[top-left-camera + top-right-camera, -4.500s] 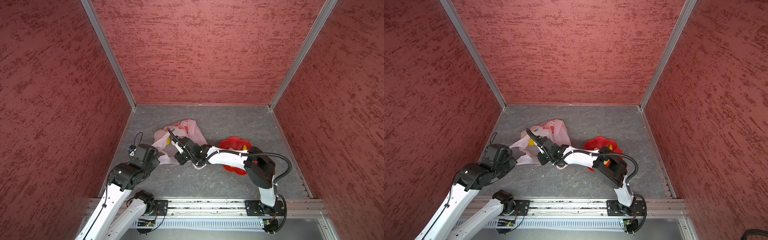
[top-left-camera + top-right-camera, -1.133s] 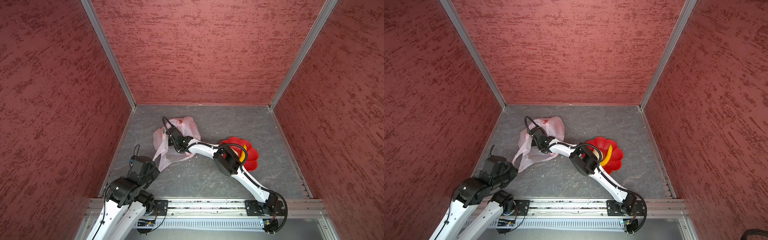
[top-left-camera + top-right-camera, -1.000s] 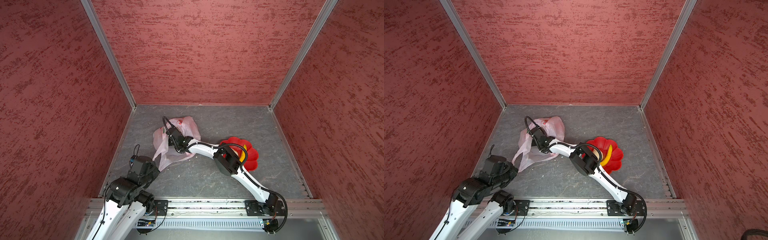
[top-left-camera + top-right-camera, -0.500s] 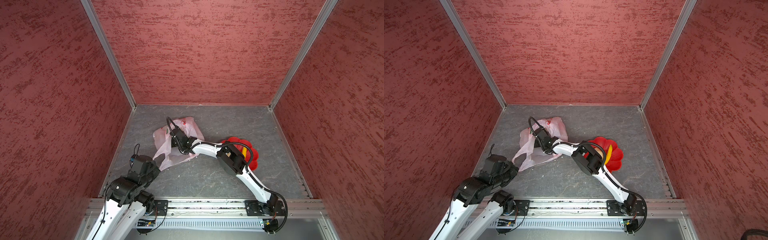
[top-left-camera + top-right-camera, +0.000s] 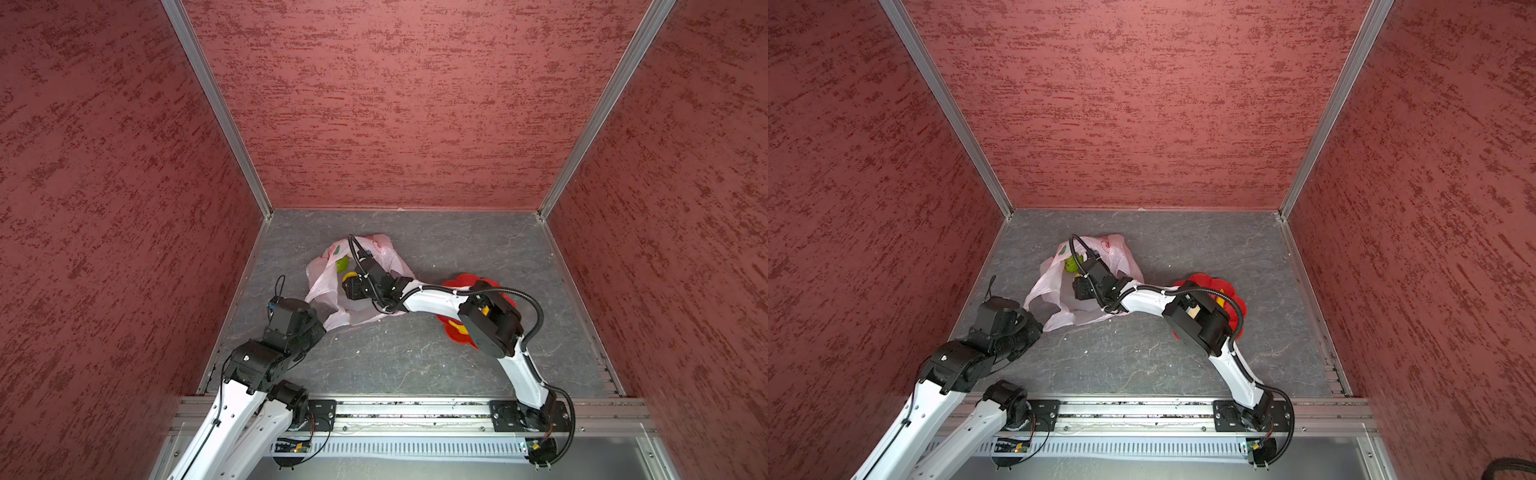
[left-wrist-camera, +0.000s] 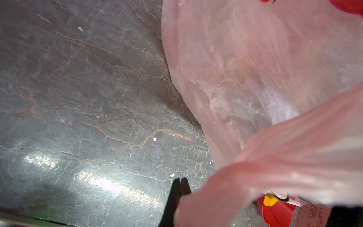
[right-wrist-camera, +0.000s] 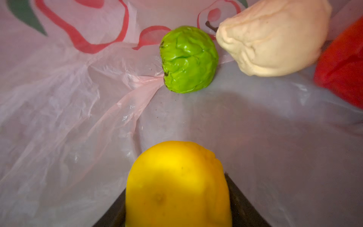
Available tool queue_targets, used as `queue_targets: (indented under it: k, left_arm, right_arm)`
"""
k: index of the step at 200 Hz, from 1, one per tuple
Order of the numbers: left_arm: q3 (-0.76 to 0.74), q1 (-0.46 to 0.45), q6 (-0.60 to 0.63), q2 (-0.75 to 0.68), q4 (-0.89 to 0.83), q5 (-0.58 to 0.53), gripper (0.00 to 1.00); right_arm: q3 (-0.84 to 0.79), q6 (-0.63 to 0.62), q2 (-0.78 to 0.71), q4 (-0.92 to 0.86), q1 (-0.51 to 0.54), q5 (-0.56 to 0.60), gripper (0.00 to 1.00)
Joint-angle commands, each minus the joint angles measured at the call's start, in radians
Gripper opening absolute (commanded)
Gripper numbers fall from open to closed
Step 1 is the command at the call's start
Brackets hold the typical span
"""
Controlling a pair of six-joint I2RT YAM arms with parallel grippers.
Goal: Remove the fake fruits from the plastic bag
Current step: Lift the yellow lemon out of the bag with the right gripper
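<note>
1. Left of centre on the floor [image 5: 415, 357]: plastic bag [image 5: 365, 309], handle pinched by fully closed left gripper [image 5: 322, 326].
2. Right gripper [image 5: 349, 282] inside it, jaws half-spread around orange-yellow fruit [image 7: 176, 182], not out yet.
3. Banana [image 5: 459, 328] in red dish [image 5: 453, 286]; green ball [image 7: 188, 59], beige ball [image 7: 275, 39] left in bag.
4. Bare floor between bag and dish; left wall [image 5: 124, 249] close.

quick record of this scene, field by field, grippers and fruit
left gripper: shut on a handle of the thin translucent pink plastic bag
right gripper: inside bag, shut on round yellow plastic fruit
loose in bag: wrinkled green plastic ball, pale beige lumpy fruit
red flower-shaped dish: right of bag in both top views
</note>
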Motion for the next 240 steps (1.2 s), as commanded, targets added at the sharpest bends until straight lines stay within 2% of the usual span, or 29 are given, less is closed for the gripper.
queue_targets:
  k: [1, 80, 133, 188, 240]
  left_arm:
    - [0.030, 0.017, 0.057, 0.018, 0.075, 0.016, 0.00]
    - [0.027, 0.066, 0.130, 0.063, 0.179, 0.047, 0.00]
    - [0.009, 0.101, 0.159, 0.106, 0.273, 0.089, 0.00]
    - [0.005, 0.122, 0.180, 0.143, 0.343, 0.136, 0.00]
    - [-0.016, 0.125, 0.180, 0.144, 0.382, 0.154, 0.00]
  right_arm:
    - [-0.045, -0.009, -0.076, 0.042, 0.001, -0.003, 0.45]
    - [-0.174, -0.044, -0.248, 0.028, 0.003, -0.069, 0.44]
    - [-0.171, -0.100, -0.359, -0.091, 0.003, -0.167, 0.44]
    - [-0.129, -0.173, -0.487, -0.274, -0.005, -0.163, 0.44]
    - [-0.148, -0.182, -0.607, -0.330, -0.046, -0.149, 0.44]
